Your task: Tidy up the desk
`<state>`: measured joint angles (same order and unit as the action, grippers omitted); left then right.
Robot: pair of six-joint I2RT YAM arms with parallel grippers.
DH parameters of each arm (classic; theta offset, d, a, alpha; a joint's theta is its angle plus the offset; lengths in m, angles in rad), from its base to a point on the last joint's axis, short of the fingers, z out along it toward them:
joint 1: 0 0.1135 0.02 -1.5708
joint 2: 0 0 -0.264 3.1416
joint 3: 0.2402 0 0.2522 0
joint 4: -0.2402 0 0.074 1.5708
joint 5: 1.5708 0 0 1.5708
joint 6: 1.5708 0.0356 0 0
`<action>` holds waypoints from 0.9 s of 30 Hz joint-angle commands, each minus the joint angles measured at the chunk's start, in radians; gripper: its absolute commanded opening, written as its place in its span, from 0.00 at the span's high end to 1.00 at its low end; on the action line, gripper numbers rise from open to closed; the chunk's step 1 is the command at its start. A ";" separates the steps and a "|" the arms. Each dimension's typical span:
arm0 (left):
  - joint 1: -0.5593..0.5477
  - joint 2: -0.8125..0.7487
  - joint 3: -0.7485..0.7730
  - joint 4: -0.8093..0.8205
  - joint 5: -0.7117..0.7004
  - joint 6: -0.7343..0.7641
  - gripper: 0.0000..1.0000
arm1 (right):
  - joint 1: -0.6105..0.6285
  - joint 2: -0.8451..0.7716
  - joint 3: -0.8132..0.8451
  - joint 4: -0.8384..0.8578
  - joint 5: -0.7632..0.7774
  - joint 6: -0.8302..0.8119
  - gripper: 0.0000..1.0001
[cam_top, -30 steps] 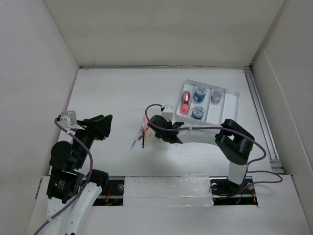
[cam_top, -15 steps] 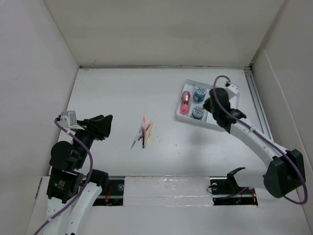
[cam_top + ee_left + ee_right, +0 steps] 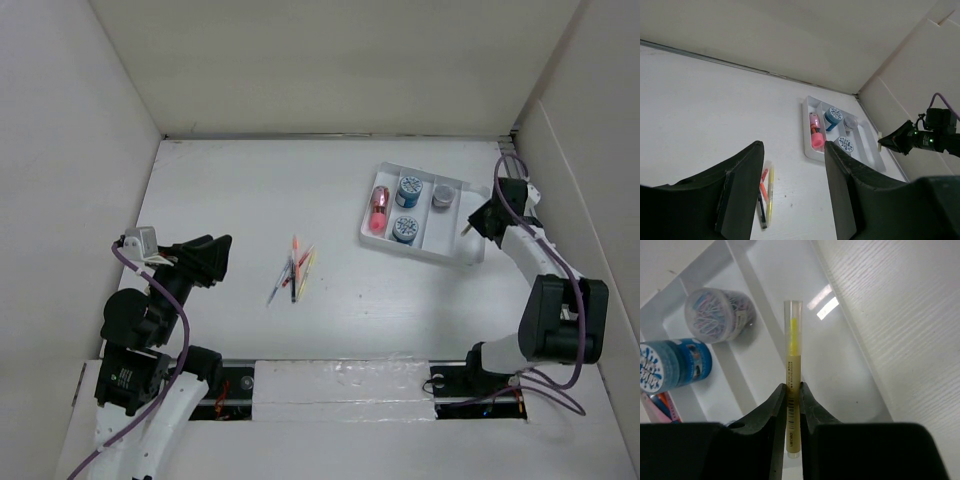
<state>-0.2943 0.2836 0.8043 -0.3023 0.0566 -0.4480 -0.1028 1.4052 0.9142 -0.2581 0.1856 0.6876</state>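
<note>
Got a yellow highlighter (image 3: 792, 355) pinched tight in the right hand (image 3: 791, 388), gripped low on the barrel with the capped tip poking out ahead, probably so as to lay it down lengthwise rather than drop it end-first. Hovering it over the long bare compartment at the right end of the white tray (image 3: 425, 172), the only slot roomy enough for pens by the look of it. Already sorted in there: a pink thing (image 3: 379, 208) in the left slot, two blue tubs (image 3: 409, 188) in the middle, a clear tub of paper clips (image 3: 715, 315) next door. Not quite lined up with the slot's long walls, so maybe worth a small twist before letting go. Can't tell whether touching the tray floor or just above it. Keeping the left hand (image 3: 792, 150) about half open and gripping nothing, tucked back on its own side, presumably just to stay out of the way. Left out on the white walled-in surface (image 3: 250, 190), near the middle and well apart from the tray: a little heap of pens (image 3: 295, 270). Guessing partway through at best, with more trips needed for that pile. Worth watching for the highlighter catching the tray rim on release.
</note>
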 commanded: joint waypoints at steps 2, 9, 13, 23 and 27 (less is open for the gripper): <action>-0.016 -0.008 -0.005 0.057 0.022 0.011 0.52 | -0.052 0.075 0.060 0.007 -0.051 -0.028 0.97; -0.025 -0.018 -0.005 0.057 0.022 0.011 0.51 | -0.052 0.144 0.115 -0.012 -0.017 -0.028 0.96; -0.025 -0.018 -0.004 0.055 0.019 0.009 0.50 | -0.041 0.175 0.137 -0.029 0.034 -0.025 0.86; -0.025 -0.015 -0.007 0.057 0.022 0.011 0.46 | 0.056 0.071 0.123 -0.027 0.165 -0.005 0.29; -0.025 -0.015 -0.010 0.061 0.029 0.012 0.46 | 0.269 -0.055 0.065 0.057 0.117 -0.043 0.51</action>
<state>-0.3141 0.2764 0.8043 -0.3012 0.0677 -0.4465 0.0189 1.4662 0.9985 -0.2741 0.3103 0.6701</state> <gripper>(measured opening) 0.538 0.532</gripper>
